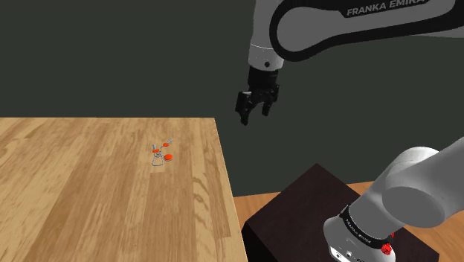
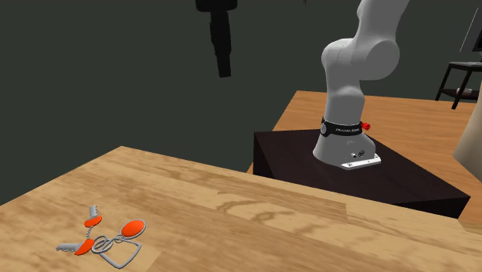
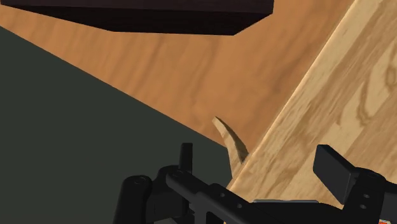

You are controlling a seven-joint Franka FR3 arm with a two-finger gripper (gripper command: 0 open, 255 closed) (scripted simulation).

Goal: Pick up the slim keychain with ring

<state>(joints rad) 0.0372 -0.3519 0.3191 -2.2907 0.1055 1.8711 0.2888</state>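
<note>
The keychain (image 1: 160, 156) lies flat on the wooden table (image 1: 89, 201), a grey ring with small orange tags and grey keys, a short way in from the table's right edge in the shoulder view. In the second exterior view the keychain (image 2: 104, 239) sits at the picture's lower left. My gripper (image 1: 255, 115) hangs high in the air, open and empty, out past the table's edge and well off from the keychain. From the second exterior view the gripper (image 2: 224, 68) points down, far above the tabletop. The wrist view has the fingers (image 3: 334, 167) standing apart over the table edge (image 3: 286, 121).
The dark box stand (image 1: 312, 216) sits on the brown floor right beside the table, carrying the arm's base (image 2: 346, 147). A dark grey wall (image 1: 111, 52) runs behind the table. A black side table (image 2: 463, 77) stands at the second exterior view's far right.
</note>
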